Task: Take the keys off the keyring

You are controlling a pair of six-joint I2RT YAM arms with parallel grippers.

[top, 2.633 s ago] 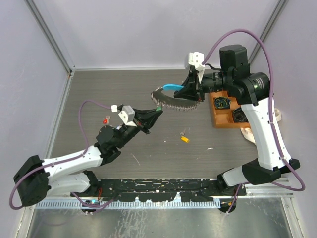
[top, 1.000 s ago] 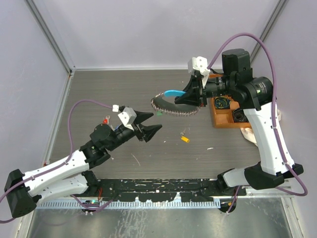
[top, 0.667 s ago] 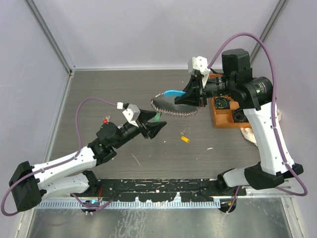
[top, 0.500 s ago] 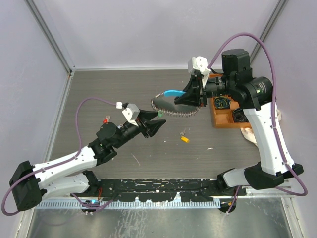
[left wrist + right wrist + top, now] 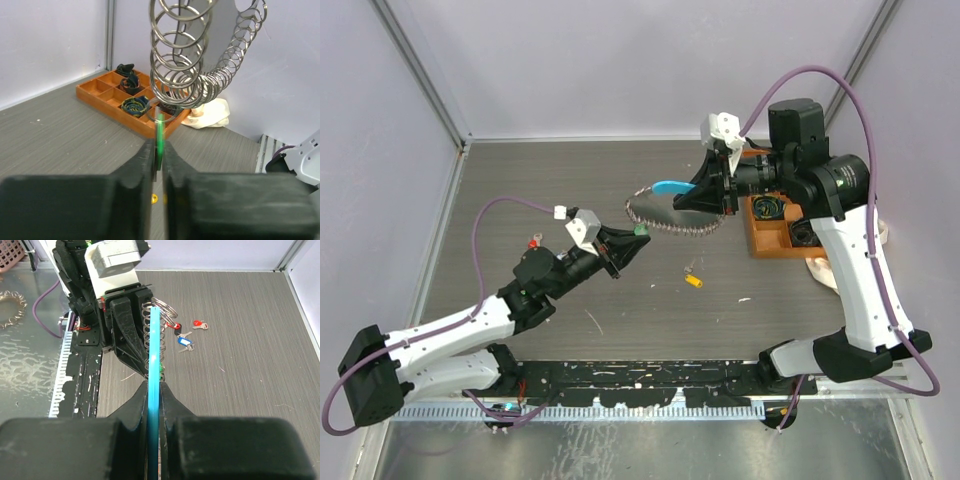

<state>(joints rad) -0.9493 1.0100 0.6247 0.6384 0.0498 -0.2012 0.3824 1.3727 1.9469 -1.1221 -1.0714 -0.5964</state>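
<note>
The keyring (image 5: 665, 222) is a coiled loop of silvery wire rings with a light-blue plastic piece (image 5: 668, 187), held up above the table. My right gripper (image 5: 705, 192) is shut on that blue piece (image 5: 154, 350), seen edge-on between its jaws. From the coil (image 5: 200, 65) hangs a green-headed key (image 5: 160, 137), and my left gripper (image 5: 158, 145) is shut on its head. In the top view the left gripper (image 5: 638, 233) meets the loop's left end. A red key (image 5: 199, 325) and a blue key (image 5: 185, 342) lie loose on the table.
An orange compartment tray (image 5: 775, 230) with dark coiled items stands at the right, beside a white object (image 5: 210, 111). A small yellow piece (image 5: 693, 281) lies on the table below the ring. The red key (image 5: 533, 241) lies behind the left arm.
The left gripper moved up and right to the keyring's left end, then closed from wide open onto the green key. The right arm moved slightly.
</note>
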